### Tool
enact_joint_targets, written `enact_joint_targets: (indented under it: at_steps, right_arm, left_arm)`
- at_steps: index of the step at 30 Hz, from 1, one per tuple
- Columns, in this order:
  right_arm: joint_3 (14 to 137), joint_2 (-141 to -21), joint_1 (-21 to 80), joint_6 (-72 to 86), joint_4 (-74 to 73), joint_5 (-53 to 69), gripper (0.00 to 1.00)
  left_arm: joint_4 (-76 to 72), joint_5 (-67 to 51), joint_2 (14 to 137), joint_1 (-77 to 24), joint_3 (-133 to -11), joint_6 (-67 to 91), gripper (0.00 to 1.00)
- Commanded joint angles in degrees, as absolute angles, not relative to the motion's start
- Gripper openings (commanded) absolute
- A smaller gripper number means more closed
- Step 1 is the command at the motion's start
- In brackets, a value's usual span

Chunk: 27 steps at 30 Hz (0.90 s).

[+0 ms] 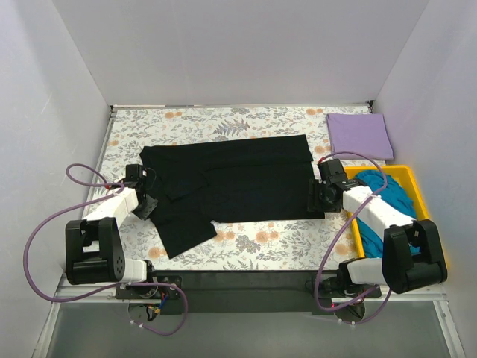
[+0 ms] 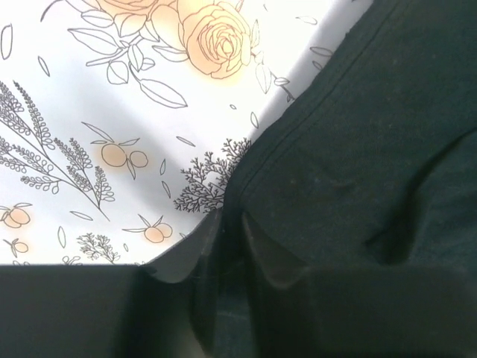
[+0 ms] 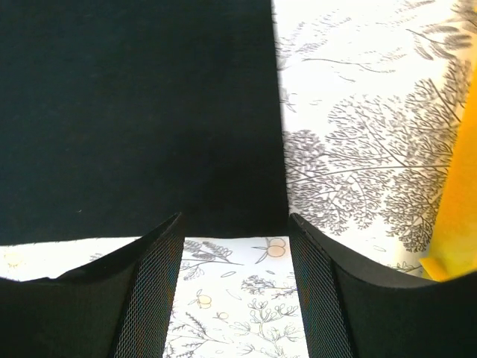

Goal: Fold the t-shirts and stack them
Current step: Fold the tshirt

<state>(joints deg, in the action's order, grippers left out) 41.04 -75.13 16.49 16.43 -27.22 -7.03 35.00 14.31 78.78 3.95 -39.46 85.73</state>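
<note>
The black t-shirt point(image 1: 238, 186) lies spread across the floral cloth, with a sleeve flap trailing toward the near left. My left gripper point(image 1: 149, 195) sits at its left edge. In the left wrist view the narrow jaws of my left gripper point(image 2: 232, 224) pinch the hem of the black t-shirt point(image 2: 358, 149). My right gripper point(image 1: 313, 195) is at the shirt's right near corner. In the right wrist view my right gripper point(image 3: 235, 218) is open over the edge of the black t-shirt point(image 3: 141, 112). A folded lavender t-shirt point(image 1: 359, 136) rests at the back right.
A yellow tray point(image 1: 421, 195) at the right holds a crumpled teal t-shirt point(image 1: 384, 190), and the tray's corner point(image 3: 458, 216) shows close beside my right fingers. The grey-and-orange floral cloth point(image 1: 246, 250) covers the table. White walls close in the left, back and right sides.
</note>
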Motion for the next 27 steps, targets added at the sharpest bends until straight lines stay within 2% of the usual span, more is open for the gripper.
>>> enact_joint_targets:
  at_steps: [1, 4, 9, 16, 23, 26, 27]
  right_arm:
    - [39.6, -73.3, 13.8, 18.7, -26.8, -9.0, 0.64]
    - [39.1, -73.5, 11.8, 18.9, -26.8, -8.6, 0.63]
    - [39.0, -74.7, 11.3, 19.4, -26.9, -7.7, 0.61]
    - [38.2, -77.2, 11.3, 20.1, -27.2, -6.9, 0.51]
    - [35.9, -79.8, 11.3, 20.7, -26.8, -7.3, 0.48]
    - [35.3, -80.2, 11.3, 20.7, -26.4, -7.4, 0.42]
    - [35.3, -80.2, 11.3, 20.6, -26.5, -7.3, 0.34]
  left_arm:
    - [32.8, 16.5, 78.2, 3.8, -37.9, 83.8, 0.07]
    - [32.6, 16.3, 77.8, 3.9, -37.7, 83.0, 0.0]
    - [32.3, 15.6, 76.3, 3.8, -36.7, 83.0, 0.0]
    - [32.2, 14.9, 75.9, 3.8, -36.7, 83.0, 0.0]
    - [34.0, 14.2, 75.6, 3.8, -38.3, 83.7, 0.0]
    - [34.8, 14.4, 75.6, 3.8, -39.1, 84.2, 0.0]
    - [35.1, 14.7, 75.5, 3.8, -39.2, 84.4, 0.0]
